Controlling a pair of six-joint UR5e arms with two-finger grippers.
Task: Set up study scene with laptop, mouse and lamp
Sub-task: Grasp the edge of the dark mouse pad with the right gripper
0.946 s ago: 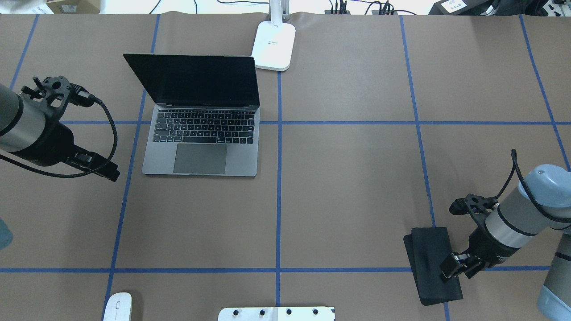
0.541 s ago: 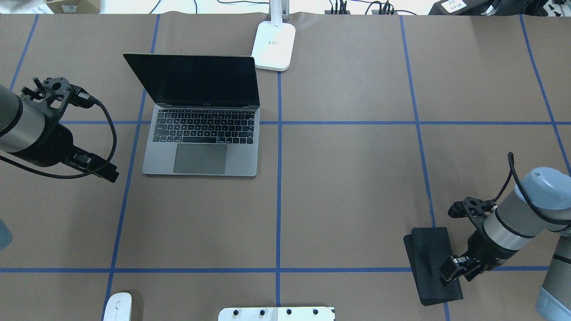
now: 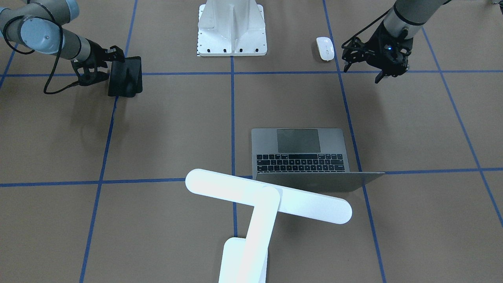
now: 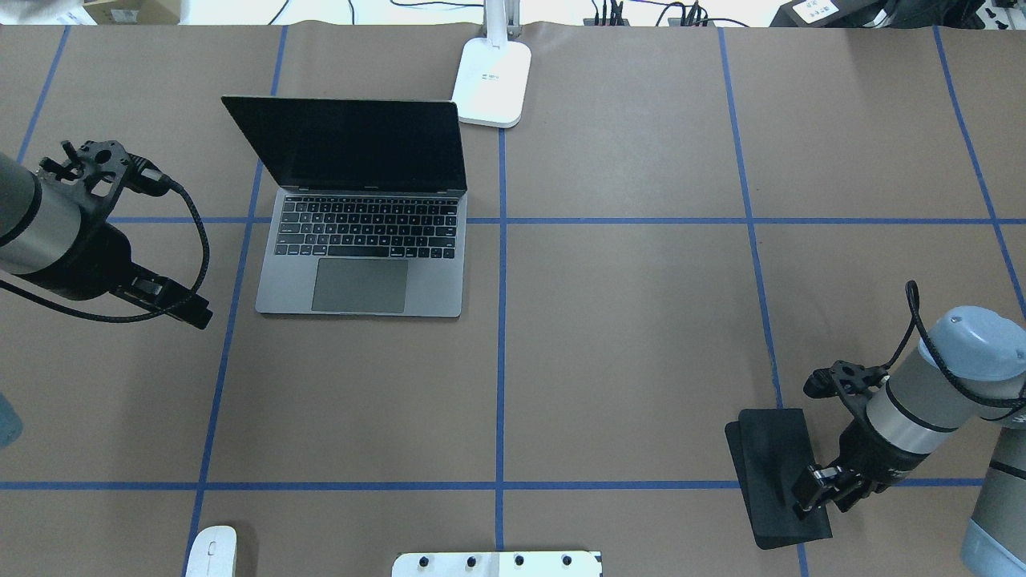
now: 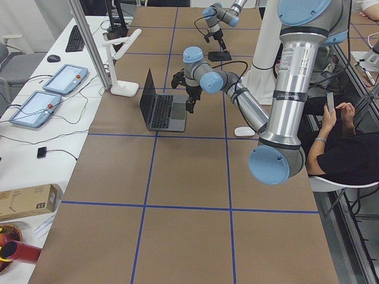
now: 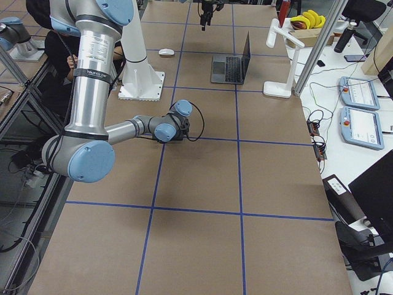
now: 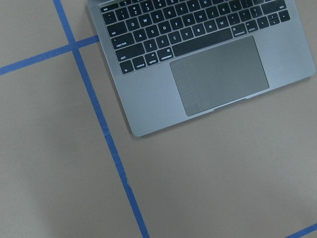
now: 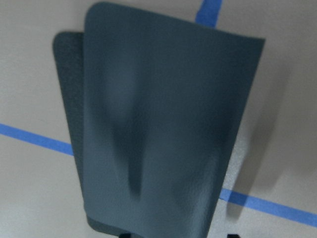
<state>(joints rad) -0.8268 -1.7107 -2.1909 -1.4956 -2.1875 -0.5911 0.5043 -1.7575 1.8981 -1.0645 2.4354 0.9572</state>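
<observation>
The laptop [image 4: 365, 240] is open on the left half of the table, with its screen dark; its trackpad shows in the left wrist view [image 7: 218, 74]. The lamp stands behind it, base [image 4: 491, 80] at the far edge and bar head [image 3: 267, 196] over the laptop's lid. The mouse [image 4: 212, 553] lies at the near left edge. My left gripper [image 4: 196, 311] hovers left of the laptop, looking open and empty. My right gripper [image 4: 805, 493] is closing on the near edge of a black mat [image 4: 777, 473], which is lifted and folded over [image 8: 158, 124].
The white ribbed pedestal [image 4: 497, 563] stands at the near middle edge. Blue tape lines [image 4: 501, 361] grid the brown table cover. Cables and boxes lie beyond the far edge. A seated person [image 5: 349, 148] shows behind the robot in the exterior left view.
My right arm has drawn back a little toward the robot, closing on the mat's edge. The left arm has barely moved. Laptop, lamp and mouse have stayed put.
</observation>
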